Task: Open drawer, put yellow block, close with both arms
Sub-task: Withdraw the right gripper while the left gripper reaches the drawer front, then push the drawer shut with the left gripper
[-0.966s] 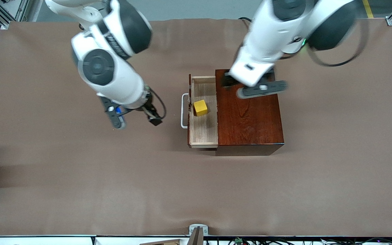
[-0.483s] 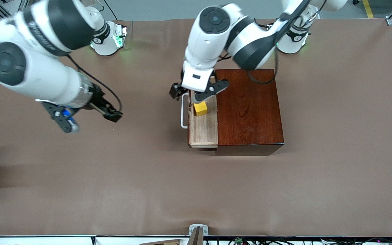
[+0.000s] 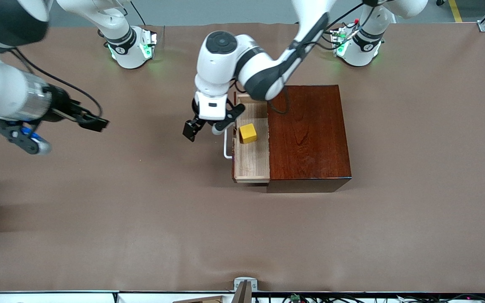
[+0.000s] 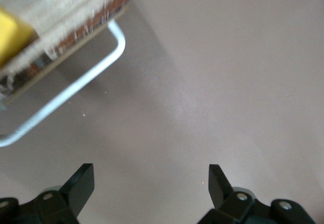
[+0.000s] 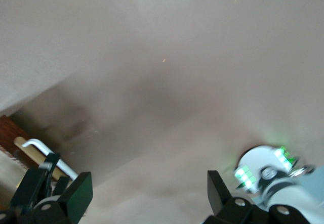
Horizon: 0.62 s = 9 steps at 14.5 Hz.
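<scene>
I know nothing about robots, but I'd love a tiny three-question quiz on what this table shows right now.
1. True or false: the small bright yellow cube lies in the pulled-out pale wooden drawer of the dark reddish-brown wooden box.
2. Which claw hangs beside the drawer's white U-shaped bar handle? A) left claw B) right claw
3. Fill in: both claws are ____, holding nothing.

Key: 1 true; 2 A; 3 open.
</scene>
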Each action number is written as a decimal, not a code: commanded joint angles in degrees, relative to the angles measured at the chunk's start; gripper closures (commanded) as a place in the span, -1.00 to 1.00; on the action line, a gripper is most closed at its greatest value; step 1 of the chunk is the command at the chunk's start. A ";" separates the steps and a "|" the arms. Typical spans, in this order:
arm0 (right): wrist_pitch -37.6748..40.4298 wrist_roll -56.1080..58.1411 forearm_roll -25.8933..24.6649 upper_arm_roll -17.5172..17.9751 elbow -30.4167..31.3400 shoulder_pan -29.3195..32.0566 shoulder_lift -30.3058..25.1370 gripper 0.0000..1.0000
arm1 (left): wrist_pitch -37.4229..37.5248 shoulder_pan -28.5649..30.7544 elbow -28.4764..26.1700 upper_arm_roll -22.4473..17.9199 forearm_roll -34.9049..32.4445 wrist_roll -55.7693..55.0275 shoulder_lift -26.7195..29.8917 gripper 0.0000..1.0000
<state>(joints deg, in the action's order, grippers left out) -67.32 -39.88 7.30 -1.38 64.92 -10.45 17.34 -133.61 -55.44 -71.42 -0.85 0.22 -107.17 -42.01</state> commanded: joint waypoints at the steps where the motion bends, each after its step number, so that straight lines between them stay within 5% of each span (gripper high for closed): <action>1: 0.44 11.01 -5.62 1.02 2.48 1.31 -4.06 -1.00 | -3.06 -2.91 2.96 -3.10 -0.93 -5.67 -5.52 -1.00; 5: -0.18 29.54 -5.72 1.11 6.17 6.75 -6.97 -1.00 | -0.52 -3.62 1.64 -4.07 -2.60 -7.97 -8.17 -1.00; 9: -7.19 41.51 -5.72 1.02 16.79 10.00 -13.37 -1.00 | 11.33 -3.09 1.81 -6.35 -2.69 -7.45 -7.21 -1.00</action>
<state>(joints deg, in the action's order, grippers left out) -70.21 -4.17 2.60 -1.40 73.11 -2.41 9.92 -129.60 -58.49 -70.37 -4.99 -0.11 -114.29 -49.59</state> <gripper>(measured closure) 0.000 0.000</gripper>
